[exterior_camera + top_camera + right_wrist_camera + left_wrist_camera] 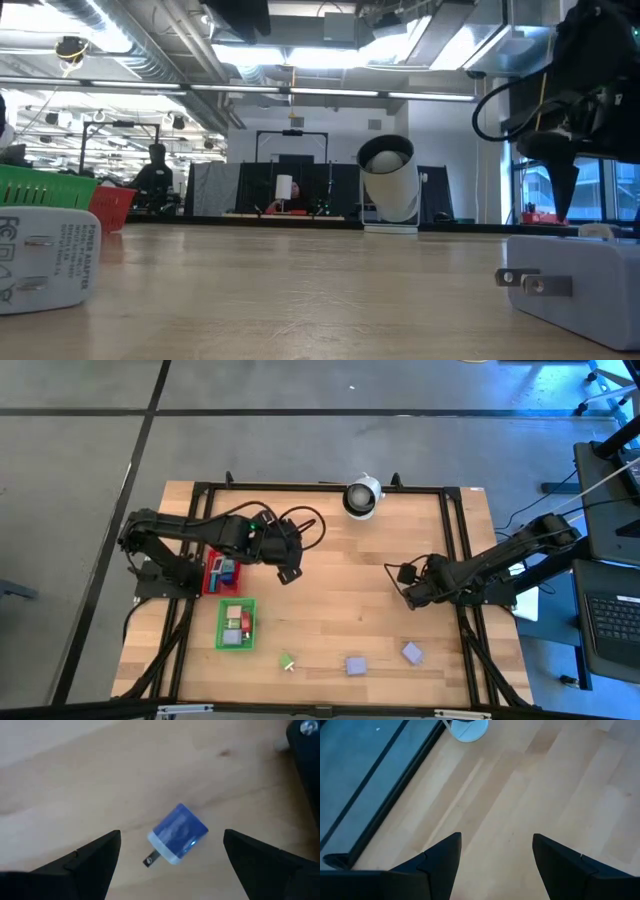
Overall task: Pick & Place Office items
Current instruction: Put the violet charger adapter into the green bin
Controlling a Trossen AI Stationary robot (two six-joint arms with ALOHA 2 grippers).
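In the high view, three small pieces lie on the near part of the table: a green-and-white one (288,662) and two lavender blocks (355,665) (412,652). More pieces sit in the red tray (212,582) and the green tray (222,630). My left gripper (288,573) (495,840) is open over bare wood, just right of the red tray. My right gripper (408,598) (172,832) is open. In its wrist view a blue plug-shaped block (177,834) lies flat on the wood between and beyond its fingers, untouched. The low view shows two plug-shaped pieces (45,260) (575,275) up close.
A white round object with a black centre (362,498) (390,180) (467,727) stands at the table's far edge. A black frame (455,540) runs round the table. Bare wood lies between the two arms. A laptop (610,620) sits off the table on the right.
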